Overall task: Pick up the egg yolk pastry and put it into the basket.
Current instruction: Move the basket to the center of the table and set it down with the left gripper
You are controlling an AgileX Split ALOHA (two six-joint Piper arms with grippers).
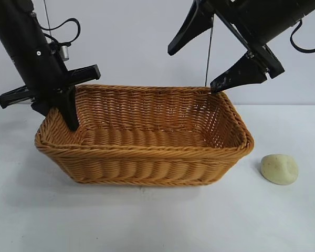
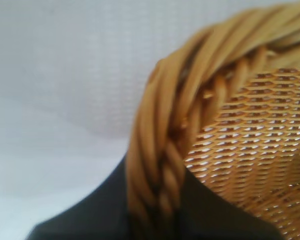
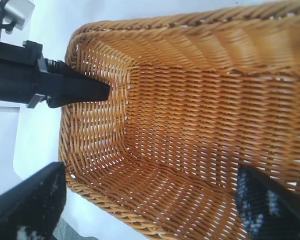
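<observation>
Exterior view of two arms at a white surface (image 1: 147, 220). The basket (image 1: 147, 168), rectangular orange-brown wicker with sloping sides and a thick braided rim, is held up off the surface at centre and holds nothing.

The left gripper (image 1: 72, 123) points steeply down at the basket's left end. Its jaws are closed on the braided rim there: the left wrist view shows the rim (image 2: 165, 165) running down between two dark fingers (image 2: 90, 215), one on the outer side of the wall and one on the inner side. In the right wrist view the same gripper (image 3: 97, 90) appears across the basket (image 3: 200, 125), its dark tip lying against the inner face of the end wall.

The right gripper (image 1: 194, 68) hangs above the basket's rear right corner, tilted downward. Its jaws stand wide apart and carry nothing; the lower fingertip (image 1: 220, 84) sits just over the rim, the upper one well above the basket's interior.

The egg yolk pastry (image 1: 279, 169), a small pale cream-yellow lump with a slight dent, lies on the surface outside the basket, near its right end. It is below and beyond the right jaws, not touched by them, and well apart from the left jaws.
</observation>
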